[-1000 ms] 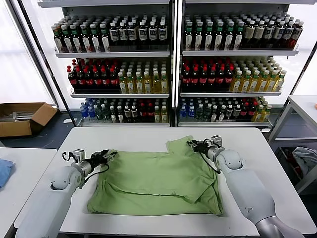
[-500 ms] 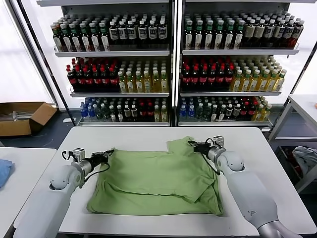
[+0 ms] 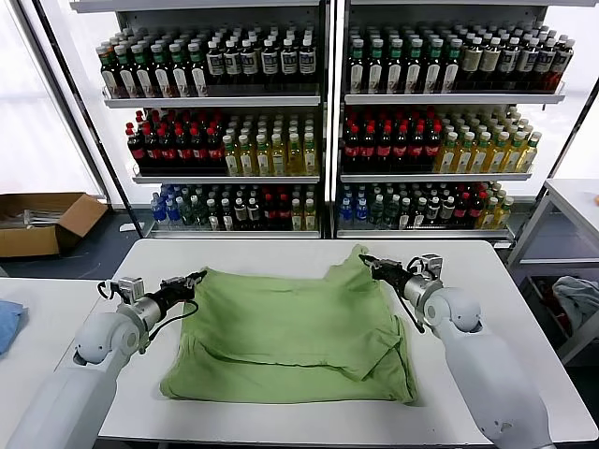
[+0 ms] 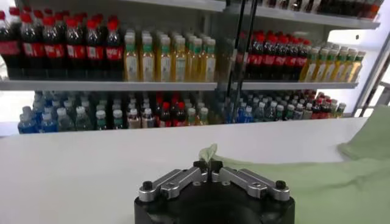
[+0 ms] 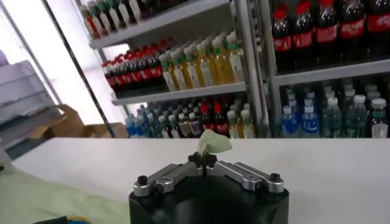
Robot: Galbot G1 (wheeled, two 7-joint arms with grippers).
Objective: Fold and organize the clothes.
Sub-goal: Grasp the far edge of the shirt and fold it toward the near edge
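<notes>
The clothes, one light green shirt, lie partly folded on the white table, plain side up; no collar or print shows. My left gripper is shut on the shirt's far left corner, a green tip poking out between its jaws. My right gripper is shut on the far right corner, where a green flap sticks up past the fingertips. Both far corners are raised off the table and the far edge runs stretched between them. The near part rests in folds.
Shelves of bottles stand behind the table. A cardboard box sits on the floor at the far left. A blue cloth lies on a side table at left, a grey garment at right.
The left gripper has shut on the shirt's left corner. Both grippers have moved up, lifting the far edge.
</notes>
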